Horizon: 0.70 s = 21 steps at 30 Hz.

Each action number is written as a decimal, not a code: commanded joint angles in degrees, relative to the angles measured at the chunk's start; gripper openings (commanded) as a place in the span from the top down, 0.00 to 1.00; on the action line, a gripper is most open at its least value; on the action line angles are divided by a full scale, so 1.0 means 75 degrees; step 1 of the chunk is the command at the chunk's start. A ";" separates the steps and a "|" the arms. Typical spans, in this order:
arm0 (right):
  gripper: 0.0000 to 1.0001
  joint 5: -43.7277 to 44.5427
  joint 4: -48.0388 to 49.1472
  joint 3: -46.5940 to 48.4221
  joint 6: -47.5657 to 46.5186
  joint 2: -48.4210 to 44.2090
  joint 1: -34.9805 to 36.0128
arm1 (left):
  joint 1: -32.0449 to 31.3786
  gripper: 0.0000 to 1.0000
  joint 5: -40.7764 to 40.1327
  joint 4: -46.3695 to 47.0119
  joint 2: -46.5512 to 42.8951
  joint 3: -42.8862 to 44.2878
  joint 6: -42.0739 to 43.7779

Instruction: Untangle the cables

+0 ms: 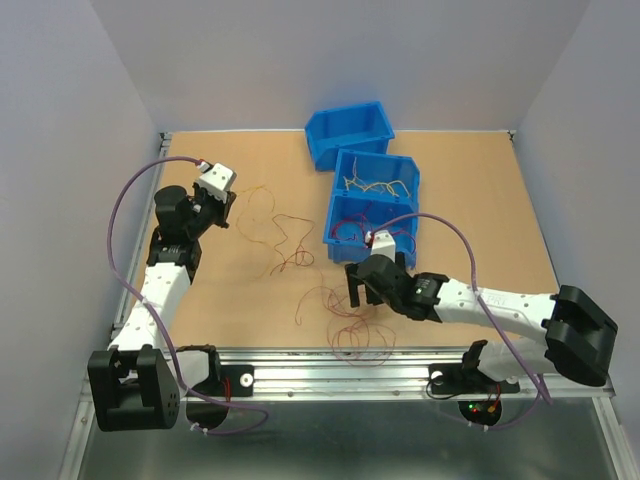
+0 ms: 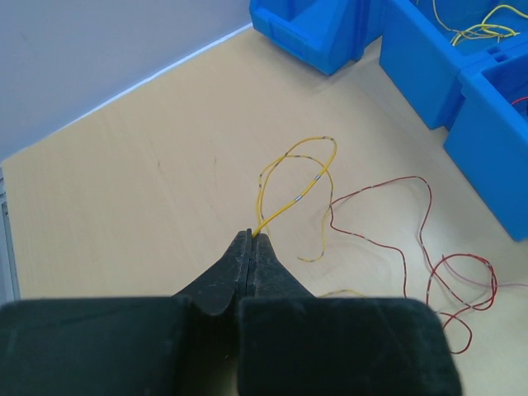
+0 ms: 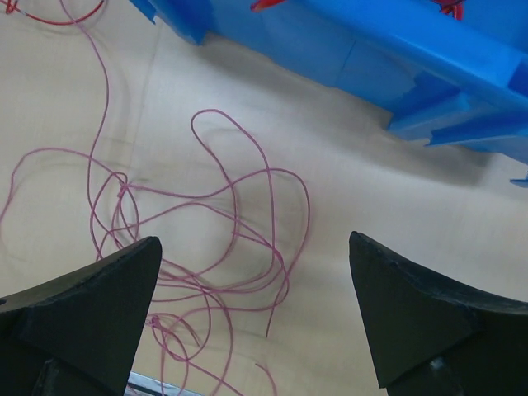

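My left gripper [image 2: 251,237] is shut, its tips pinching one end of a thin yellow cable [image 2: 299,199] that loops away over the table. A red cable [image 2: 428,198] curls to its right. From above, the left gripper [image 1: 229,208] sits at the table's left, beside loose orange and red cables [image 1: 285,250]. The right gripper [image 1: 363,296] hovers near the middle front, wide open. In its wrist view the right gripper [image 3: 256,239] holds nothing, and a pink tangle of cables [image 3: 308,206] lies on the table between and below its fingers.
Three blue bins stand in a row at the back centre: an empty far bin [image 1: 347,120], a middle bin [image 1: 346,168] holding yellow wires, and a near bin [image 1: 343,214] holding red wires. The near bin's wall [image 3: 371,49] is just beyond the right gripper. A metal rail [image 1: 320,372] edges the front.
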 commanded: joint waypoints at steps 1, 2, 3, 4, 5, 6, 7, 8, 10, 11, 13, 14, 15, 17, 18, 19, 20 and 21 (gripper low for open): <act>0.00 -0.0984 0.0798 -0.0363 -0.0071 0.0108 -0.0746 | -0.0033 1.00 0.0151 0.0164 -0.0183 -0.0060 0.0083; 0.00 -0.1349 0.0998 -0.0458 -0.0187 0.0179 -0.0957 | -0.0033 1.00 0.0139 0.0164 -0.0160 -0.0060 0.0083; 0.00 -0.1689 0.1209 -0.0552 -0.0235 0.0203 -0.1098 | -0.0033 1.00 0.0151 0.0141 -0.0148 -0.0048 0.0095; 0.00 -0.2075 0.1501 -0.0646 -0.0270 0.0330 -0.1204 | -0.0033 1.00 0.0151 0.0129 -0.0160 -0.0048 0.0095; 0.00 -0.2160 0.1585 -0.0670 -0.0271 0.0401 -0.1216 | -0.0242 1.00 0.0151 0.0129 -0.0183 -0.0060 0.0107; 0.00 -0.2254 0.1656 -0.0693 -0.0271 0.0495 -0.1240 | -0.0244 1.00 0.0139 0.0129 -0.0206 -0.0072 0.0118; 0.00 -0.2533 0.1865 -0.0775 -0.0271 0.0635 -0.1252 | -0.0244 1.00 0.0139 0.0129 -0.0207 -0.0083 0.0107; 0.00 -0.2675 0.1972 -0.0810 -0.0259 0.0729 -0.1275 | -0.0244 1.00 0.0127 0.0129 -0.0218 -0.0083 0.0107; 0.00 -0.2991 0.2194 -0.0915 -0.0236 0.0858 -0.1310 | -0.0256 1.00 0.0139 0.0129 -0.0218 -0.0083 0.0107; 0.00 -0.3086 0.2207 -0.0916 -0.0224 0.0929 -0.1299 | -0.0268 1.00 0.0139 0.0129 -0.0207 -0.0083 0.0118; 0.00 -0.3552 0.2604 -0.1033 -0.0259 0.1023 -0.1310 | -0.0268 1.00 0.0116 0.0129 -0.0183 -0.0072 0.0119; 0.00 -0.3672 0.2675 -0.1068 -0.0271 0.1000 -0.1299 | -0.0268 1.00 0.0116 0.0117 -0.0195 -0.0072 0.0130; 0.04 -0.3708 0.2699 -0.1080 -0.0271 0.1000 -0.1299 | -0.0279 1.00 0.0116 0.0117 -0.0183 -0.0060 0.0130; 0.49 -0.3487 0.2676 -0.1127 -0.0294 0.0895 -0.1299 | -0.0279 1.00 0.0092 0.0117 -0.0195 -0.0083 0.0130; 0.62 -0.3369 0.2618 -0.1139 -0.0306 0.0836 -0.1310 | -0.0279 1.00 0.0081 0.0117 -0.0183 -0.0083 0.0142; 0.69 -0.3264 0.2409 -0.1092 -0.0306 0.0673 -0.1299 | -0.0279 1.00 0.0069 0.0117 -0.0183 -0.0072 0.0142; 0.75 -0.3007 0.2302 -0.1034 -0.0317 0.0567 -0.1310 | -0.0291 1.00 0.0069 0.0117 -0.0171 -0.0072 0.0142; 0.80 -0.2877 0.2057 -0.0975 -0.0329 0.0450 -0.1299 | -0.0291 1.00 0.0057 0.0117 -0.0137 -0.0072 0.0142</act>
